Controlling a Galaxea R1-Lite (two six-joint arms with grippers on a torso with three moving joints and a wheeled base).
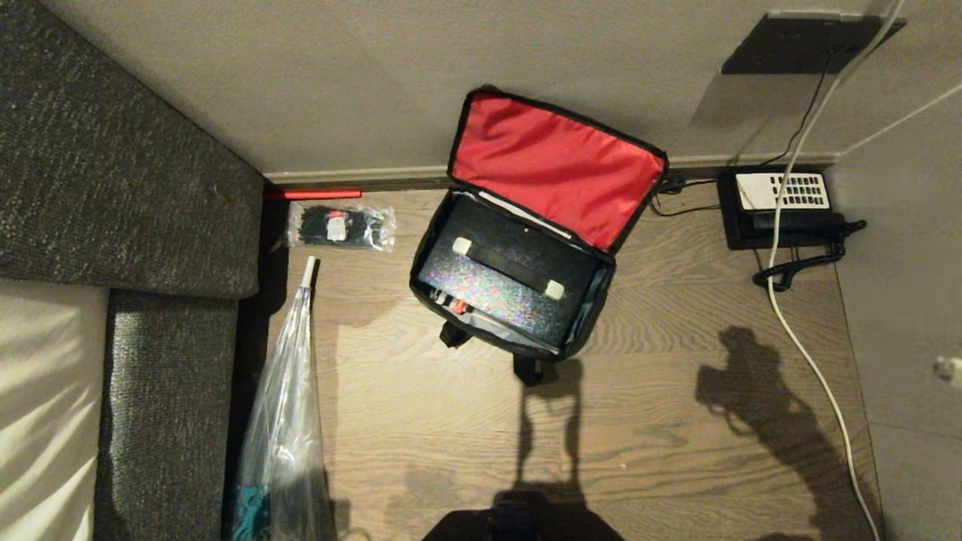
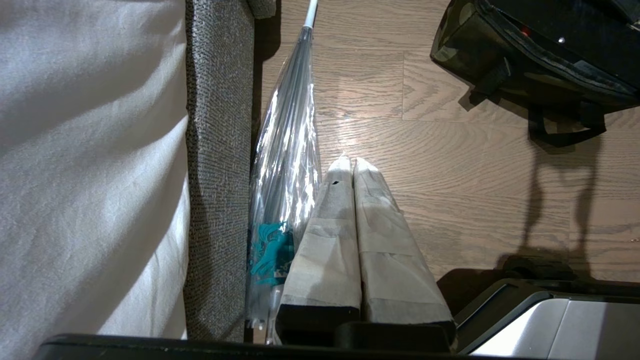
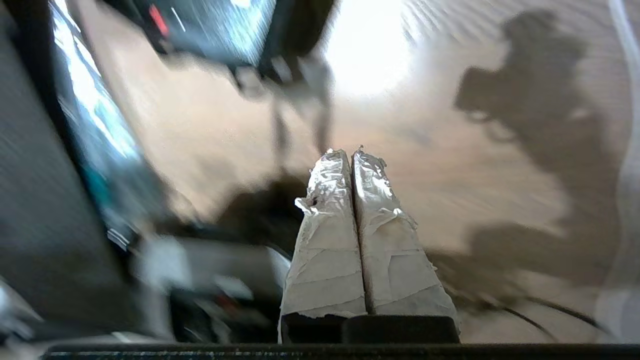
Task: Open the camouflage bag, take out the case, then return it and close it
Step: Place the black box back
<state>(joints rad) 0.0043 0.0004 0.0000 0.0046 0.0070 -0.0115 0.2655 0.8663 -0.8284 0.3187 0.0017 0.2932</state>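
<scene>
While the boxy soft camouflage bag (image 1: 526, 248) is standing on the wooden plank floor (image 1: 451, 421) with its red-lined lid (image 1: 552, 169) leaning open against the wall, the black rectangular case (image 1: 507, 282) is lying inside. Judging the step, the right gripper (image 3: 351, 152), foil-wrapped fingers pressed together, is needing to spread and grasp squarely. The left gripper (image 2: 350, 161) is hanging closed beside a clear folded umbrella (image 2: 287, 165).

Lighting: dim, warm. Hard shadows fall across the wooden floor (image 1: 661, 421) in the head view. Glare: bright patch on the floor, right wrist view. Blur: right wrist view heavily smeared; left wrist view sharp.
</scene>
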